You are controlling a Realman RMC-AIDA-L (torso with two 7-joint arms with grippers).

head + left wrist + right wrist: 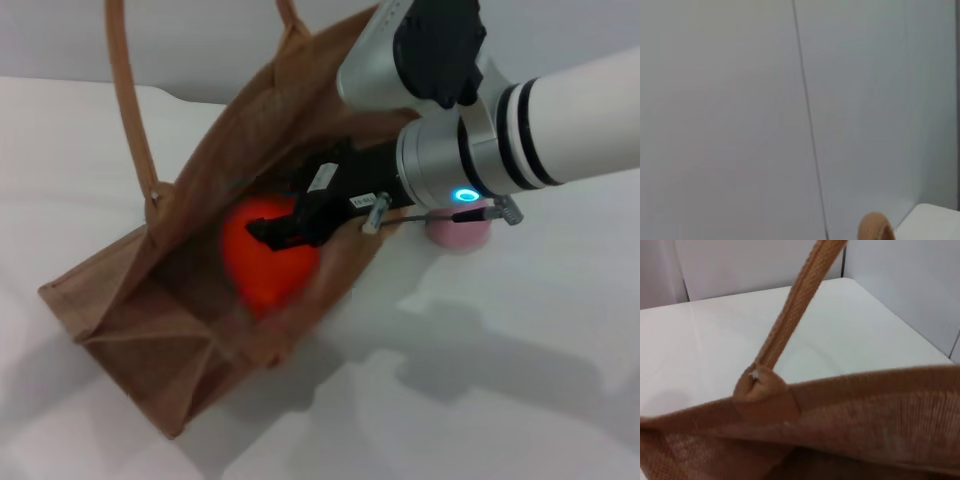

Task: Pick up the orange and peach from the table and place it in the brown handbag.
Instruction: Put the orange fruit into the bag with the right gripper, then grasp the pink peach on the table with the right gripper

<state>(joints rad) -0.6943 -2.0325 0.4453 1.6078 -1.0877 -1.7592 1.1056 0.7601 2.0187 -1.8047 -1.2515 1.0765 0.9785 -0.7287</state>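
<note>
Brown handbag (190, 300) holds one orange (270, 265); one peach (458, 236) outside.

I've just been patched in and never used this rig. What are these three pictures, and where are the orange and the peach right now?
The big picture looks down from the robot's head. Its right arm reaches into the brown handbag, which lies on the white table; the right pincer is at the orange, inside the bag. Whether it grips it, I cannot tell. The peach sits on the table beside the bag, partly hidden by the arm. The right wrist camera shows the bag's rim and handle. The left wrist camera faces a wall; that arm is out of view.
</note>
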